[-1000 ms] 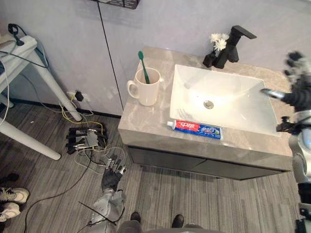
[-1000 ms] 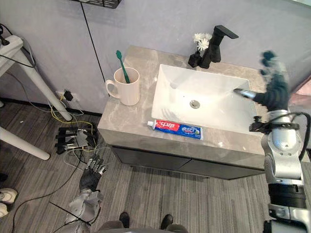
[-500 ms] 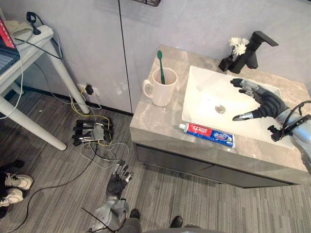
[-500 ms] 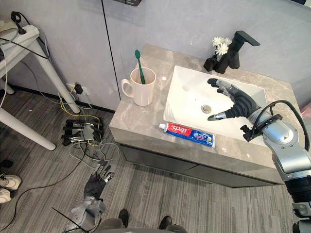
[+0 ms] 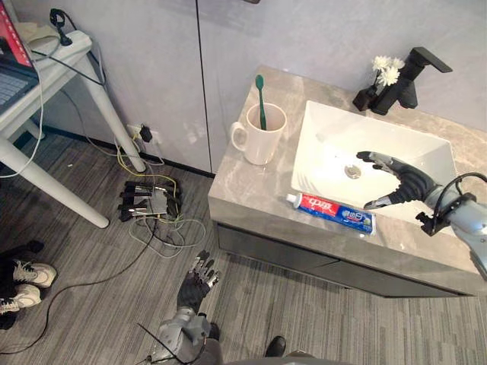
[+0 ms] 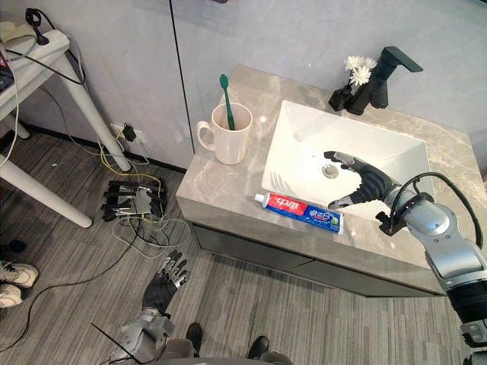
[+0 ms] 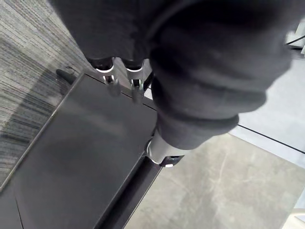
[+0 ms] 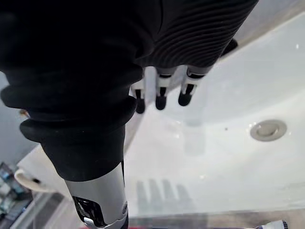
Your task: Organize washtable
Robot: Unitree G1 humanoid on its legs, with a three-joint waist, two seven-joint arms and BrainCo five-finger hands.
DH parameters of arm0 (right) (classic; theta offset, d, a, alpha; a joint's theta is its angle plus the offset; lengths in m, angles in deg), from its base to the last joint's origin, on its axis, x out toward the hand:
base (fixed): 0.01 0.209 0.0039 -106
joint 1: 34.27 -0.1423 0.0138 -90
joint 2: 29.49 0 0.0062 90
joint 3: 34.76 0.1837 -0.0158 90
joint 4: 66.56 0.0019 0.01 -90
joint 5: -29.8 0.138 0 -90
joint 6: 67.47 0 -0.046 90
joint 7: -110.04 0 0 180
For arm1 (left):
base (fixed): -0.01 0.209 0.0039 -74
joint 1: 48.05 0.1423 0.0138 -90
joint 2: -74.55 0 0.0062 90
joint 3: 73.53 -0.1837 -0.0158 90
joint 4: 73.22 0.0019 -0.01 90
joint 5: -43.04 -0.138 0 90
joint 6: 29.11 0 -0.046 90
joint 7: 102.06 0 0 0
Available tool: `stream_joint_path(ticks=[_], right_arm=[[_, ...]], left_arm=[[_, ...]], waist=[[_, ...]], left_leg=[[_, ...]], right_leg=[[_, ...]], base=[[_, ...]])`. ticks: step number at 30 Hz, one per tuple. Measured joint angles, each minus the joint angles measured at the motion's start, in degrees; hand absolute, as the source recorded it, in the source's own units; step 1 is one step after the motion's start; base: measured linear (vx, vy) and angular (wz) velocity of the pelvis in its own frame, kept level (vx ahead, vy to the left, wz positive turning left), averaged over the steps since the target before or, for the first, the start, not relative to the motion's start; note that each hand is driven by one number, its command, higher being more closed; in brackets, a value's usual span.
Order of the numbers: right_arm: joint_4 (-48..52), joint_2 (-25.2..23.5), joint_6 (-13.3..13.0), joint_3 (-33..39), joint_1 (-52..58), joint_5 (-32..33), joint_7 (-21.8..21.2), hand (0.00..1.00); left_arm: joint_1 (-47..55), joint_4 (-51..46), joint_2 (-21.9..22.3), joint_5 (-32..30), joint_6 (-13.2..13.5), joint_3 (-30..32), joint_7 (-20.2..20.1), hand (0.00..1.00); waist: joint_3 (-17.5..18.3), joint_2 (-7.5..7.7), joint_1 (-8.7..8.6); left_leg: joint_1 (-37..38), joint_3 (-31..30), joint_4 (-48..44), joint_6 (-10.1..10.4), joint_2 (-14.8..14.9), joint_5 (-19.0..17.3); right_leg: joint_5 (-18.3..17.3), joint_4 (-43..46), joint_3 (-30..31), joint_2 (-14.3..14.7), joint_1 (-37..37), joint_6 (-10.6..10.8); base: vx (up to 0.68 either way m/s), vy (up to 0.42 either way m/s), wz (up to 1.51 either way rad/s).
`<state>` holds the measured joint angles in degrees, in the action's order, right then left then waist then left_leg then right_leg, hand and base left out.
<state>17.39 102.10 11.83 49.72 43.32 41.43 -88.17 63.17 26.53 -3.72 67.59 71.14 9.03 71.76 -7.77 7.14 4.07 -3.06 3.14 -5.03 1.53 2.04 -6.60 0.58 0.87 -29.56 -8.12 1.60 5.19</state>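
I hold my right hand over the front of the sink, fingers spread and empty, ready to close on the toothpaste lying along the front edge of the countertop, likely bound for the mug near its left edge, while my left hand hangs low, fingers loose.

- Right hand held out ahead of a bent arm, palm turned sideways, fingers straight and spread, thumb apart below them.
- Left hand hangs low, fingers seemingly relaxed and nearly straight.
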Motion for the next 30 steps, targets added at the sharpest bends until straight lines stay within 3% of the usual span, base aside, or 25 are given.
stream_joint_path(ticks=[11,30], right_arm=[[-0.01,-5.73,0.09,-0.05,4.17,-0.46,0.59,0.0],[0.31,-6.65,0.99,0.16,8.1,-1.69,0.94,0.0]], left_arm=[[-0.03,0.26,-0.57,-0.02,-0.01,-1.0,0.01,0.0],[-0.09,0.08,-1.72,-0.02,-0.04,-0.94,0.0,0.0]], waist=[[0.12,0.98,0.05],[0.02,2.26,0.03]], left_leg=[[-2.09,-0.77,-0.15,-0.27,-0.09,0.45],[-6.57,-2.36,0.16,-0.24,-0.62,2.95]], right_leg=[[0.0,-0.01,-0.45,-0.01,-1.56,-0.01],[0.05,-0.95,-1.98,-0.03,-4.74,-0.08]], base=[[-0.01,0.0,0.03],[-0.03,-0.003,0.05]])
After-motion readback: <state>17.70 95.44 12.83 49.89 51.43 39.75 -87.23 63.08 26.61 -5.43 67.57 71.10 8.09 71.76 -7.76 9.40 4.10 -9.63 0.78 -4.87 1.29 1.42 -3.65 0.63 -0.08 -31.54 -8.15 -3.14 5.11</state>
